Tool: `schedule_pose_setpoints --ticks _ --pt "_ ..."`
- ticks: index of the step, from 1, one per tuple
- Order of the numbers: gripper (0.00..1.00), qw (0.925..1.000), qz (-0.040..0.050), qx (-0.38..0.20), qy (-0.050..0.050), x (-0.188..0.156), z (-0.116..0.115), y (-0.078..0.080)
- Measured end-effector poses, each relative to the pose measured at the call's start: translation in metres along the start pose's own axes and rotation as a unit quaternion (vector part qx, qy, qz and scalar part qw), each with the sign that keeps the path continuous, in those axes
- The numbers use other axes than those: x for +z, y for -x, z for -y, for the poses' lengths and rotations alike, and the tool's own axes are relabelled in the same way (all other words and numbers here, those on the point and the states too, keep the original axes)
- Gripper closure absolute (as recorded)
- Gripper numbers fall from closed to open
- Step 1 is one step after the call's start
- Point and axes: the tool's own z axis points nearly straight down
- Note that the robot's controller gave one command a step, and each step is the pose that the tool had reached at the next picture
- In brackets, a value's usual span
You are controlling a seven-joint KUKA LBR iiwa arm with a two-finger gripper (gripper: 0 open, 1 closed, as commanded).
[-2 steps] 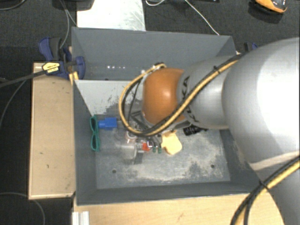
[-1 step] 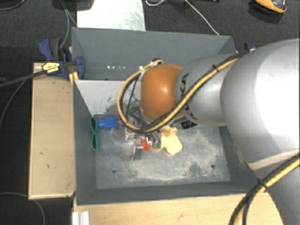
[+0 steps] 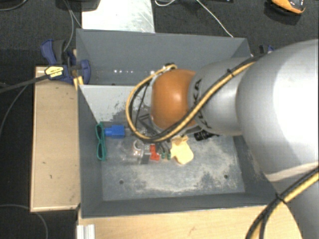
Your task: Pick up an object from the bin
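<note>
Camera view, looking down: the big grey arm (image 3: 259, 108) comes in from the right over the grey bin (image 3: 164, 188), with its orange wrist cover (image 3: 172, 101) hanging low above the middle of the floor. Tucked under that is the gripper (image 3: 143, 139), and whether it's clenched or released I can't tell from here. A green band (image 3: 101, 142) lies by the left wall with a blue block (image 3: 115, 131) beside it, and a pale yellow lump (image 3: 182, 153) sits to the right. Nearest the gripper, right below it, are a silvery piece (image 3: 136, 150) and a red piece (image 3: 155, 155), close together. The worry is that with those two packed so tight it could nip both, or nudge one aside and come up empty.
</note>
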Motion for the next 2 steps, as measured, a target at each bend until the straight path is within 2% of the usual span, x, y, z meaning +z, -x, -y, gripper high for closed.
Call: schedule_pose_setpoints --ticks 2 --pt "1.0 1.0 -0.0024 0.001 -0.001 -0.0058 0.0003 -0.0016"
